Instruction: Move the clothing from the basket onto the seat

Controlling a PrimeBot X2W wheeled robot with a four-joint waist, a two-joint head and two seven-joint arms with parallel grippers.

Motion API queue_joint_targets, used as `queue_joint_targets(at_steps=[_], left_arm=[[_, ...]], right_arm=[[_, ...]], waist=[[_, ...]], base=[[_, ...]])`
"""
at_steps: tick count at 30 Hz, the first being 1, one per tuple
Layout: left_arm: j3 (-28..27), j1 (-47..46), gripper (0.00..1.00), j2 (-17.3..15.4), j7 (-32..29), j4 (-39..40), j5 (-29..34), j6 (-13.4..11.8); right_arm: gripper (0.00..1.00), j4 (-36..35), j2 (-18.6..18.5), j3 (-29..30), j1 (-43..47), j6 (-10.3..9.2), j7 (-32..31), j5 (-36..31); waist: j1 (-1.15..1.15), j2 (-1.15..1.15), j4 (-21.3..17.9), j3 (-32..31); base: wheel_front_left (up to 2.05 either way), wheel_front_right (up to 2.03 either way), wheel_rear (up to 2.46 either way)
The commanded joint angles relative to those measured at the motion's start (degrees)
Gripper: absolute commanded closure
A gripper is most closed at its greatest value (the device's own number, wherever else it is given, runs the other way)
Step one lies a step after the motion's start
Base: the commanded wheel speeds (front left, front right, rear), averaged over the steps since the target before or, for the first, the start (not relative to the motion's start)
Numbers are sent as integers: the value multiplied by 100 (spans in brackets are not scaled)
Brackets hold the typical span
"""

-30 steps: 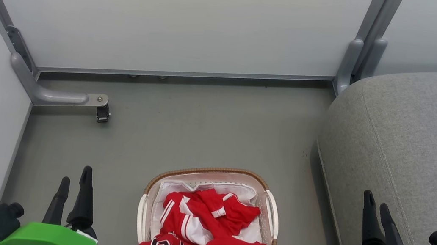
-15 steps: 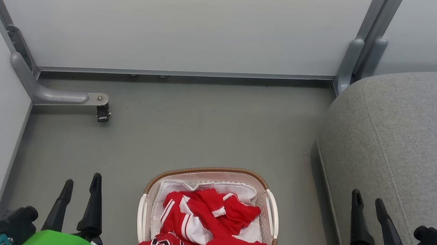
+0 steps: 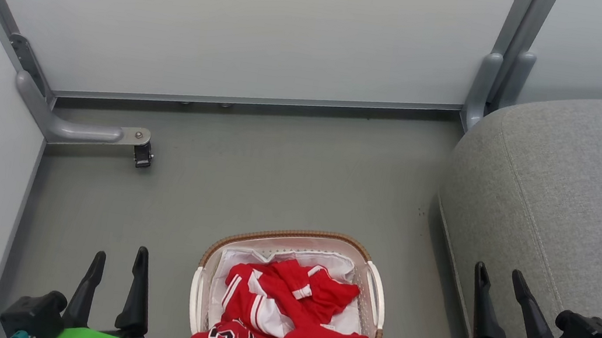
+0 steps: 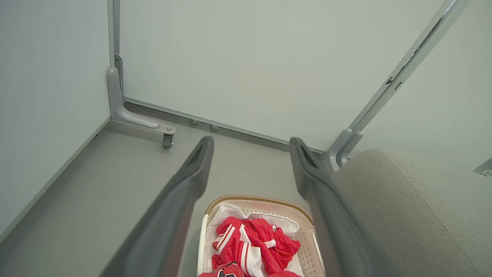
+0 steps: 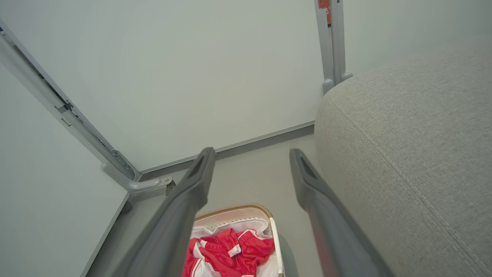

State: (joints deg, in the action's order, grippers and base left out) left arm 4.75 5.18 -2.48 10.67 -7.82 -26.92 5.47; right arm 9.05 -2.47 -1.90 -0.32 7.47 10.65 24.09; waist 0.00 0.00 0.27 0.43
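Red clothing [image 3: 280,319] with white trim and a black 23 lies heaped in the white basket [image 3: 378,289] with a brown woven rim, on the grey floor at the bottom centre of the head view. The grey seat [image 3: 575,190] fills the right side. My left gripper [image 3: 119,256] hangs open to the left of the basket, nothing between its fingers. My right gripper [image 3: 498,273] stands open over the seat's near edge, right of the basket. In the left wrist view the clothing [image 4: 250,246] and basket [image 4: 261,202] sit between the open fingers [image 4: 192,173]; in the right wrist view the clothing [image 5: 226,250] lies low.
Pale partition walls close the floor at the back and left. A grey metal foot with a small caster [image 3: 141,154] juts out at the left; a grey post [image 3: 483,88] stands beside the seat's far corner. Bare floor [image 3: 276,177] lies beyond the basket.
Both grippers have drifted inward toward the basket: the left one rightward and lower in the head view, the right one leftward. Both stay open. Clothing and basket have not moved.
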Motion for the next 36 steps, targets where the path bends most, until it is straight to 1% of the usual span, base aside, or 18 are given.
queue_joint_targets(at_steps=[1,20,36], left_arm=[[17,48,0,-49,61,18,173,-32],[192,158,0,-55,282,-111,920,-94],[277,207,0,-59,445,-165,1424,-140]], right_arm=[[0,-62,-36,-10,48,3,62,-163],[0,-39,-48,-46,79,3,279,-1101],[0,-9,-57,-116,98,3,451,-1706]], waist=[[0,0,2,0],[0,0,71,21],[0,0,105,24]], base=[[0,0,0],[0,0,0],[0,0,0]])
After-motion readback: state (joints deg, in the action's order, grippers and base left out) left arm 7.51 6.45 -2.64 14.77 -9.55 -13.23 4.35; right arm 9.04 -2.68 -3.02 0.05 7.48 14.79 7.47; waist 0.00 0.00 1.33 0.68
